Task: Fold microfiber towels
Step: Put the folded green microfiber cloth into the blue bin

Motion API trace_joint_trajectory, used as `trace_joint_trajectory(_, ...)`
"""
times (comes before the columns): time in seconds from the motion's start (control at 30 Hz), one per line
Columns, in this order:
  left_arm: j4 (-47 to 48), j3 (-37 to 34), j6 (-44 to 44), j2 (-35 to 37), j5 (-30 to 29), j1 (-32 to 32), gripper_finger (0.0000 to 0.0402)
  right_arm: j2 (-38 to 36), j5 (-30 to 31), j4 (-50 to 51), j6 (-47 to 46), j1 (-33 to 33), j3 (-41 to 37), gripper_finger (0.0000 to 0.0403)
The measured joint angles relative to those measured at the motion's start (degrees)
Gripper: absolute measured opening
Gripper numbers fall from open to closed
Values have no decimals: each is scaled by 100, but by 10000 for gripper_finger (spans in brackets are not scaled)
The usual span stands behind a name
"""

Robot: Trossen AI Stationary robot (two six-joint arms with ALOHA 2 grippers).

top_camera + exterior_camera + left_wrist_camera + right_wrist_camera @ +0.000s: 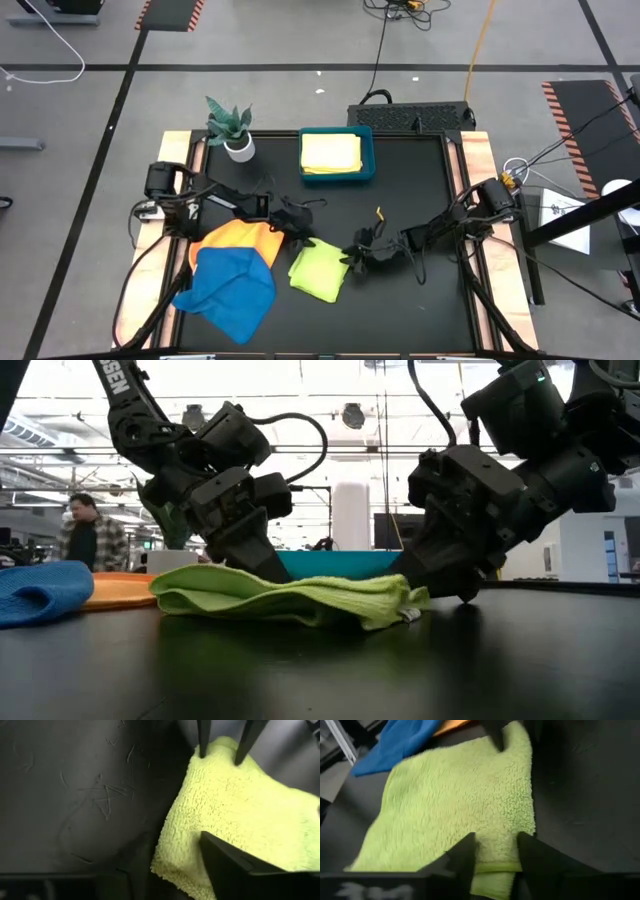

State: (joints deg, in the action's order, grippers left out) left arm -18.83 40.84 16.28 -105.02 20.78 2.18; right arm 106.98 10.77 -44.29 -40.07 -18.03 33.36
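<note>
The lime green towel lay below the high view's centre, flanked by the left gripper and right gripper, each part-open astride neighbouring corners, neither visibly clamped.

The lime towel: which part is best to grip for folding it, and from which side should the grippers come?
Probably its two far corners, one per gripper, each taken from above. The lime towel lies loosely folded on the table, so only its edges can be pinched. The left gripper and the right gripper are already at those corners.
</note>
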Motion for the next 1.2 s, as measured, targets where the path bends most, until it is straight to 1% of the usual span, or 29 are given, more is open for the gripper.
trace_joint_trajectory(0.07,0,0,-260,1,-11,-30,121,0,-41,17,124,-2,0,102)
trace_joint_trajectory(0.17,-48,-1,-468,-19,53,-9,32,-9,-84,23,317,-8,0,30)
trace_joint_trajectory(0.2,-104,-4,-423,-26,149,23,18,-40,-128,49,389,-8,-2,15)
trace_joint_trajectory(0.33,-484,-33,-380,115,265,96,13,-358,-348,192,596,28,-25,5)
trace_joint_trajectory(0.43,-754,54,-493,440,57,152,6,-970,-377,630,977,139,-22,3)
trace_joint_trajectory(0.5,-765,112,-623,728,-279,183,6,-1419,-239,1154,1133,249,-20,2)
trace_joint_trajectory(0.57,-758,144,-783,1063,-676,177,5,-1868,28,1650,1274,313,-26,2)
trace_joint_trajectory(0.7,-798,144,-1243,1731,-1527,206,5,-2779,630,2164,1879,573,-13,1)
trace_joint_trajectory(0.8,-802,147,-1457,2058,-2176,330,4,-3310,995,2374,2358,992,-14,1)
trace_joint_trajectory(0.93,-772,149,-1601,2092,-2462,817,4,-3653,1083,2362,3014,1923,-11,1)
trace_joint_trajectory(1.0,-941,156,-1448,1891,-2473,1167,3,-3692,940,2298,3204,2530,0,1)
trace_joint_trajectory(1.1,-1229,164,-1152,1649,-2262,1717,4,-3602,148,2142,3290,3464,7,0)
trace_joint_trajectory(1.2,-1651,182,-975,1313,-1891,2216,3,-3339,-583,1735,3323,4268,22,0)
